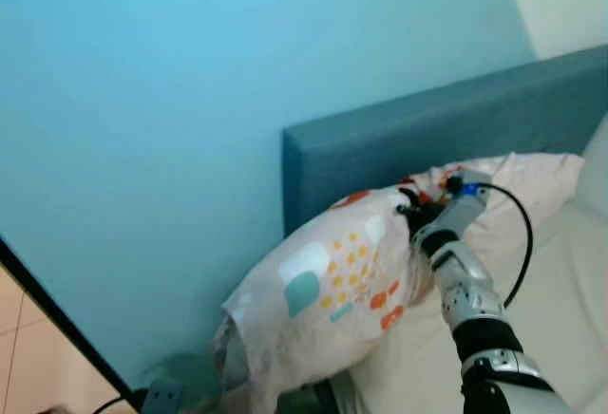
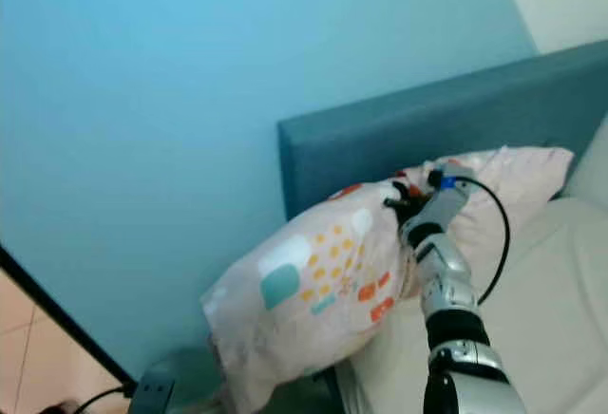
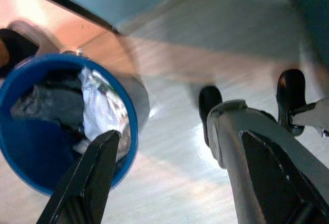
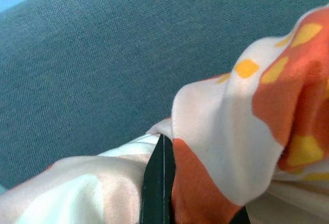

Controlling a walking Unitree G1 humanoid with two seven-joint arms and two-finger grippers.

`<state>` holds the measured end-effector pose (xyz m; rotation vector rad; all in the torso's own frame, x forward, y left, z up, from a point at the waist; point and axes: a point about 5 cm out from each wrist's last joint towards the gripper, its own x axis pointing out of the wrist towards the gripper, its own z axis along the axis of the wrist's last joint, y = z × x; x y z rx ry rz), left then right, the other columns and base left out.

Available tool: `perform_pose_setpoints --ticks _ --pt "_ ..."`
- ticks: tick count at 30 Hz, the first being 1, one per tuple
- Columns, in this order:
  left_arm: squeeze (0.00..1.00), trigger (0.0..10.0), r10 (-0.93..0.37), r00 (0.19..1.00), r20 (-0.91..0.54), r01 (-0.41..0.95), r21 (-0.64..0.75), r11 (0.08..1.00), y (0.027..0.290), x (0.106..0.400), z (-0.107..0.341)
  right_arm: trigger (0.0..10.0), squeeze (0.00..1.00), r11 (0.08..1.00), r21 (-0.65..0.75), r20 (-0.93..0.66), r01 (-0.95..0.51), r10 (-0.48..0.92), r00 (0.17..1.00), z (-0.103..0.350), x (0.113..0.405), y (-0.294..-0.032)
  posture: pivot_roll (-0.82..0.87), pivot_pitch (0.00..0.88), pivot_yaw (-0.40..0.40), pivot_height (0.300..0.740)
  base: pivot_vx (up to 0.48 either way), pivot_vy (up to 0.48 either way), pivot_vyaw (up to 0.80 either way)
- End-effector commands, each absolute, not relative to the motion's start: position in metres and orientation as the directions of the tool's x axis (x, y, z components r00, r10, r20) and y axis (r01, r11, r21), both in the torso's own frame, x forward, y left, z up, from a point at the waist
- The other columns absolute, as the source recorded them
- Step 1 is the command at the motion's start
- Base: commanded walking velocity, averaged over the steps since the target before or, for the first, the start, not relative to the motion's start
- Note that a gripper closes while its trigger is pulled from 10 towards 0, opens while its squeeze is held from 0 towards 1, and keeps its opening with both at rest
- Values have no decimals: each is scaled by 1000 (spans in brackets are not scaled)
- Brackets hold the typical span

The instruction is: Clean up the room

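The right hand (image 1: 414,207) gripped the patterned pillow (image 1: 332,291) at its top edge, against the blue headboard (image 1: 427,139).

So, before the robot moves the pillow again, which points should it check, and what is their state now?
1. Right gripper has the pillow: ok, the fingers are pinched on a fold of its cover.
2. Pillow is against the headboard: ok, its top leans on it.
3. Pillow is fully on the mattress: not ok, its lower end hangs past the bed's corner.
4. Arm cable is free: ok, it loops beside the pillow, not caught.
5. Left gripper is free: ok, open with nothing in it, above the floor near a blue bin.
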<state>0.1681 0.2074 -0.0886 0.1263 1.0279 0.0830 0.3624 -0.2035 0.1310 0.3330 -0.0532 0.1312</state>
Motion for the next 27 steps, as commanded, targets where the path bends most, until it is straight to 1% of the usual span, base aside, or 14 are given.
perform_pose_setpoints --ticks 1,10,12,14,17,27 --pt "0 10000 153 492 -857 -26 161 987 214 161 -91 10000 0 937 309 161 -161 116 980 148 367 -200 -107 22 7 740 0 0 0" --pt "0 10000 152 487 -860 -22 162 987 217 158 -91 10000 0 942 295 133 -157 123 984 143 367 -201 -103 39 4 740 0 0 0" --pt "0 10000 147 487 -861 -16 160 987 217 157 -91 10000 0 943 293 131 -157 123 984 143 367 -202 -103 43 3 740 0 -371 0" --pt "0 10000 148 484 -863 -11 163 987 217 155 -92 10000 0 944 290 130 -159 126 983 143 367 -202 -103 51 0 740 268 -396 0" --pt "0 10000 166 480 -861 -40 168 985 218 152 -93 10000 0 944 285 126 -164 133 983 143 367 -200 -103 56 -3 740 244 0 0" --pt "0 10000 168 478 -862 -33 173 984 217 149 -94 10000 0 940 277 101 -197 175 979 134 364 -190 -105 78 -11 740 0 0 0"
